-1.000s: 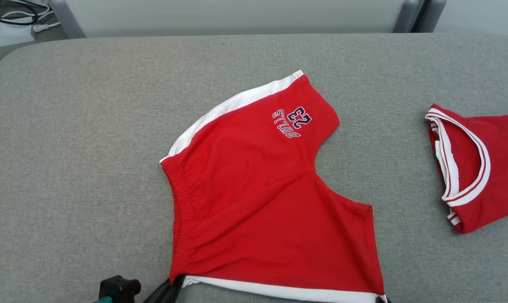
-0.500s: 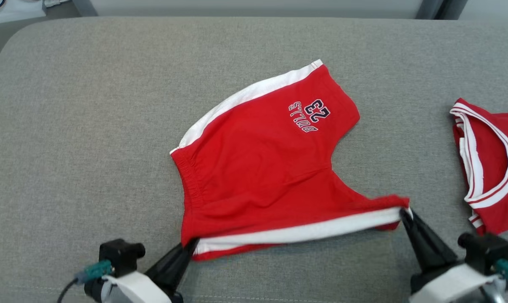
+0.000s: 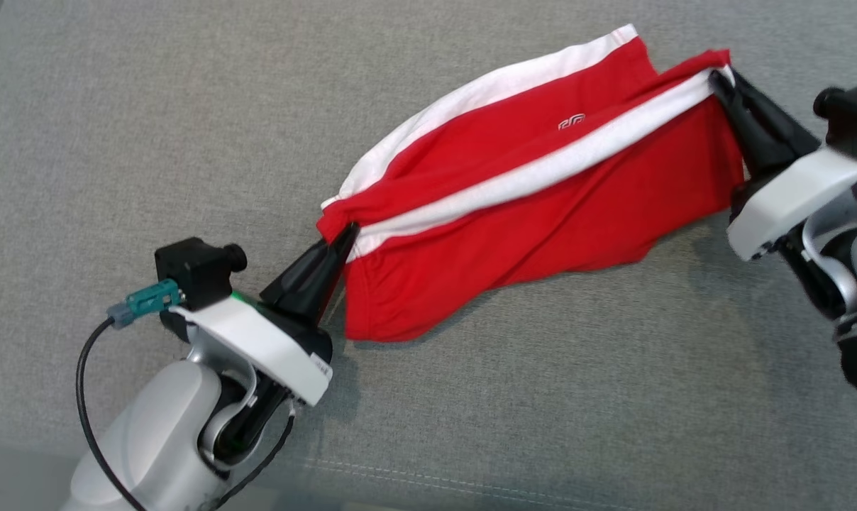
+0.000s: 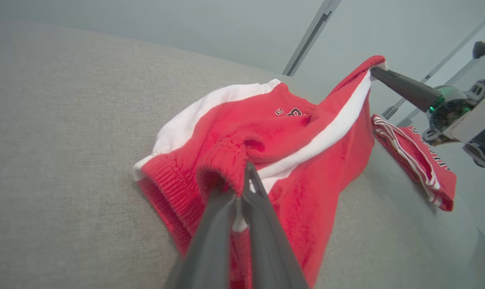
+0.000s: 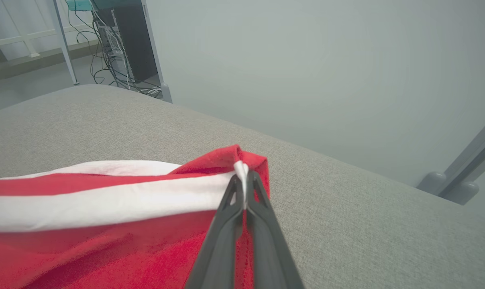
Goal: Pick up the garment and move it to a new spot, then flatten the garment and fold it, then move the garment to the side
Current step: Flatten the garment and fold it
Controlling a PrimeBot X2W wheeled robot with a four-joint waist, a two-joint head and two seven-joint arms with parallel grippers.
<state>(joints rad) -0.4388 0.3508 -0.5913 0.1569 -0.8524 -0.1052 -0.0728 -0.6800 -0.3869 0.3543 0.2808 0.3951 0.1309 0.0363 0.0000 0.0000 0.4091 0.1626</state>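
The left arm has a rounded pale-grey forearm (image 3: 152,440), a white wrist plate (image 3: 258,341), long tapered black fingers (image 3: 304,280) and a boxy black camera (image 3: 194,268); a teal plug (image 3: 145,301) carries a black cable (image 3: 88,397).

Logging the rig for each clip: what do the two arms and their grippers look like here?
The left gripper and right gripper each have two long, tapering black fingers on a white wrist plate and carry a black camera block. The left one's has a teal connector with a black cable. The left forearm is pale grey.
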